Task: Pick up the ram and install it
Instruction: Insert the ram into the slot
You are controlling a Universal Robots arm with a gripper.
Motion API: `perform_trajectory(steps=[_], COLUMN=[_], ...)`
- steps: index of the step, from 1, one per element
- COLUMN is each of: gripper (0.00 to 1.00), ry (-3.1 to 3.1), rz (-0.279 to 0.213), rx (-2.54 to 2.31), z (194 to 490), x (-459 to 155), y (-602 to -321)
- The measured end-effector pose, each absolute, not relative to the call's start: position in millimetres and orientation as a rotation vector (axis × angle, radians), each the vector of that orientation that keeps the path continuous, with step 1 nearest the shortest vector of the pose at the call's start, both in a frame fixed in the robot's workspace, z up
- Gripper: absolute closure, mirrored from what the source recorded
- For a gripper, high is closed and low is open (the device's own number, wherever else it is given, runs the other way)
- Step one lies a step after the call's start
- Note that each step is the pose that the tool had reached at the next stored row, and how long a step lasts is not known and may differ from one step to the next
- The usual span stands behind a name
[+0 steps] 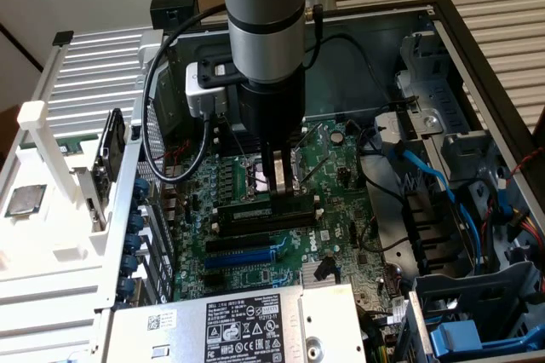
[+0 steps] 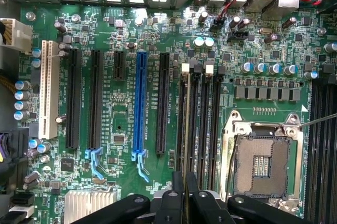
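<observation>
The end effector (image 1: pixel 278 184) in the middle of the frame pinches the memory stick (image 2: pixel 187 129) by its thin edge, probably so it lines up with the long black slots (image 2: pixel 215 124).

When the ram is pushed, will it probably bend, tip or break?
The ram looks thin and flat, so likely light and stiff. Standing on its narrow edge, it may tip sideways. As a bare circuit board, it is probably fragile.
</observation>
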State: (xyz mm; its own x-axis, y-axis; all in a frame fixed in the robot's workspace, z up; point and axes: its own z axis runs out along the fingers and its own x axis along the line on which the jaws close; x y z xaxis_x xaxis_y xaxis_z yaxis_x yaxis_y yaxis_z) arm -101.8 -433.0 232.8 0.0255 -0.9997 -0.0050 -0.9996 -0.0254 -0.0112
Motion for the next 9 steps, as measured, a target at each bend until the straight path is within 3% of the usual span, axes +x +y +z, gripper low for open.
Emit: perform_trajectory(steps=[9], gripper=[0.87], ry=[2.184], rz=[-0.009], rx=[-2.244], z=[232.2], x=[-101.8], y=[-432.9])
